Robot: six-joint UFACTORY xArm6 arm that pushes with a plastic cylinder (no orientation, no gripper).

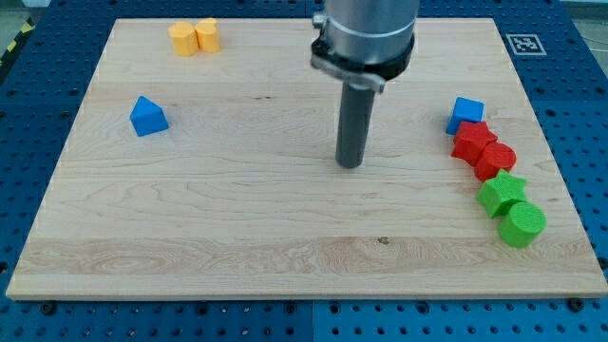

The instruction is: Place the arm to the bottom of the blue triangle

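The blue triangle (148,117) lies on the wooden board (237,218) at the view's left, upper part. My tip (350,164) rests near the board's middle, far to the right of the blue triangle and a little lower than it. No block touches the tip.
Two yellow blocks (195,37) sit together at the view's top left. At the right edge a blue cube (465,114), two red blocks (483,149), a green star (501,193) and a green cylinder (521,224) form a line running down the board.
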